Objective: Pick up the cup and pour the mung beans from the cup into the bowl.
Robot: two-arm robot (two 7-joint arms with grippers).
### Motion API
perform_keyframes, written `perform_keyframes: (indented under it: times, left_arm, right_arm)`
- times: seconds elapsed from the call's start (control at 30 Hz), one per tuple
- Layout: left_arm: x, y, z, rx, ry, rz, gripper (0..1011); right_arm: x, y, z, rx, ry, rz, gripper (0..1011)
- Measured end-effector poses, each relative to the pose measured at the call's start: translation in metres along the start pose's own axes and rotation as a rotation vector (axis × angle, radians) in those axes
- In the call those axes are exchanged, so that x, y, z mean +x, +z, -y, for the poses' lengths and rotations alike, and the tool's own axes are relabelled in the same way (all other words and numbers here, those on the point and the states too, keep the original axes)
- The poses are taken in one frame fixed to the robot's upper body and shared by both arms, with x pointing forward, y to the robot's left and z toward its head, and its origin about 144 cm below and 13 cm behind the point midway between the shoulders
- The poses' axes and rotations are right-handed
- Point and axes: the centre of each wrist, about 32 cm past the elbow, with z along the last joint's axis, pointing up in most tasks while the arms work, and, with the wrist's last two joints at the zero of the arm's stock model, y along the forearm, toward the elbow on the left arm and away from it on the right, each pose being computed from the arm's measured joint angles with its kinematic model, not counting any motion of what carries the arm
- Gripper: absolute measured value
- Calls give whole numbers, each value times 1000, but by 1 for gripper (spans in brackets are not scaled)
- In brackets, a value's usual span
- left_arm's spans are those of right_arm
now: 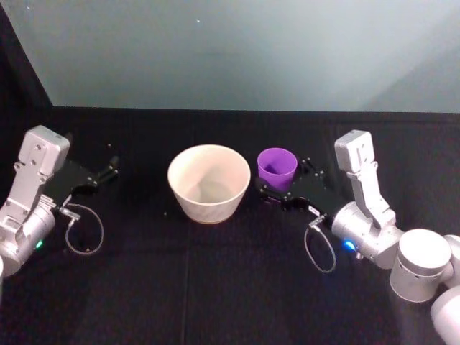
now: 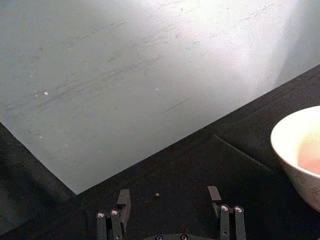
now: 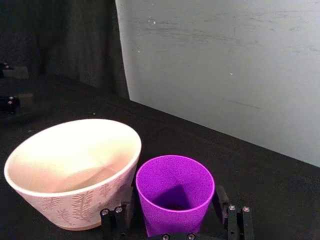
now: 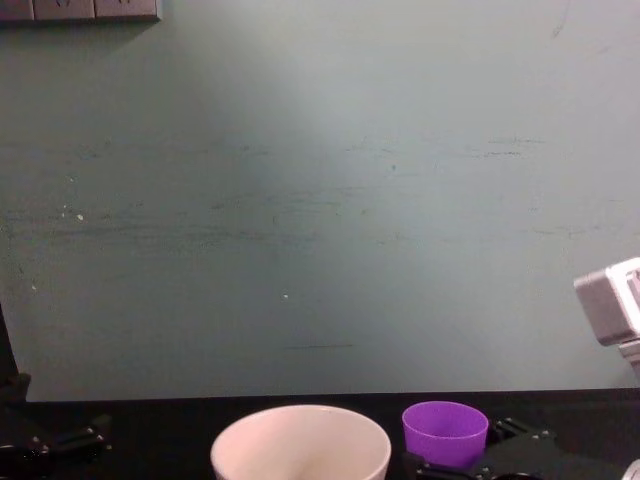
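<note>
1. The cup (image 1: 277,168) stands upright near the middle of the black tabletop (image 1: 215,287), just right of the bowl (image 1: 209,182). The two are close but do not touch.
2. The right gripper (image 3: 173,200) straddles the cup low down. Its jaws are spread, one on each side, and do not appear to press on the cup yet.
3. One jaw sits in the narrow slot between cup and bowl. As it closes, it could shove the bowl or catch its wall, which would tip the cup.
4. The cup is smooth and tapered, so a low or light pinch could let it slide or twist during the lift and spill its contents.
5. The bowl's rim looks about as high as the cup's. A lift that is too low would knock rim against rim, and an early tilt would drop grains onto the tabletop.
6. The left gripper (image 2: 169,200) rests near the tabletop's left edge, jaws spread and holding nothing.
7. The mung beans (image 3: 175,206) are barely legible, only a dark patch deep in the cup's shadowed bottom, so I cannot judge how many there are.
8. The chest view cuts off the lower part of both vessels.
9. A pale speck (image 2: 157,194) lies on the tabletop ahead of the left gripper. I cannot tell whether it is a stray grain.
</note>
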Motion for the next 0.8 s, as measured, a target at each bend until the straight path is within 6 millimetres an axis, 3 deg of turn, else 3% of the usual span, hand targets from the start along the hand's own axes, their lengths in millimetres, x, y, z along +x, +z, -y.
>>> perform_keyframes:
  times: [0.13,0.47,0.8]
  left_arm:
    - [0,0,0,0,0,0,1000]
    - [0,0,0,0,0,0,1000]
    - [0,0,0,0,0,0,1000]
  right_arm:
    - [0,0,-2,3,6,-3,972]
    - [-2,2,0,13,10,-4,765]
    - [-5,36,24,35,-37,29,726]
